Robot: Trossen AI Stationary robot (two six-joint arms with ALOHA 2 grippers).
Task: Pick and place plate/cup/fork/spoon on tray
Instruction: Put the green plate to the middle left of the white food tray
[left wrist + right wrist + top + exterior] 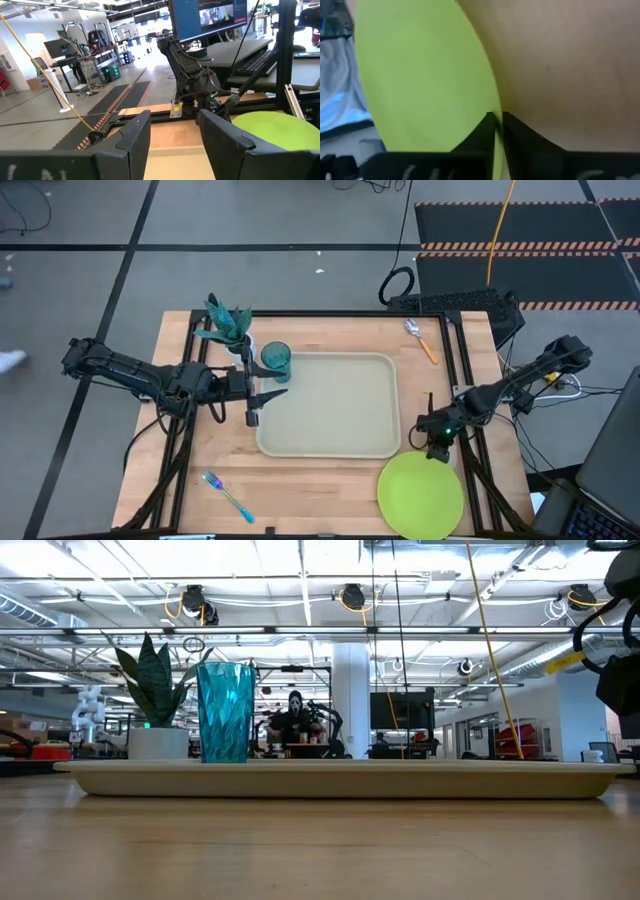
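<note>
Right gripper point(496, 125): fingers pinched tight on the rim of the lime-green plate point(420, 495), at the plate's far edge, w/ the plate lying on the counter point(320, 490) at its near right corner, just off the tray's near right corner. Left gripper point(255, 406): fingers partly open, holding nothing, hanging over the tray's left rim, near the cup.

Count: 1 plate, 1 cup, 1 fork, 1 spoon, 1 tray, 1 potted plant, 2 arms.

- Tray point(330, 448): beige, rounded corners, mid-counter; only the cup is on it.
- Cup point(276, 361): teal, ribbed, upright on the tray's far left corner.
- Fork point(227, 495): blue handle, flat on the counter near-left, well apart from the tray.
- Spoon point(421, 339): orange handle, flat on the counter far-right, beyond the tray's far right corner.
- Potted plant point(228, 326): white pot, spiky green leaves, far-left, just beside the cup but off the tray.

Counter: light wood planks w/ black frame rails at both sides. Around it: grey floor w/ dark seams, black mats w/ striped edges point(520, 225), yellow cable, keyboard past the near right corner. Low view: open hall, ceiling trusses, strip lights, desks and monitors behind.
</note>
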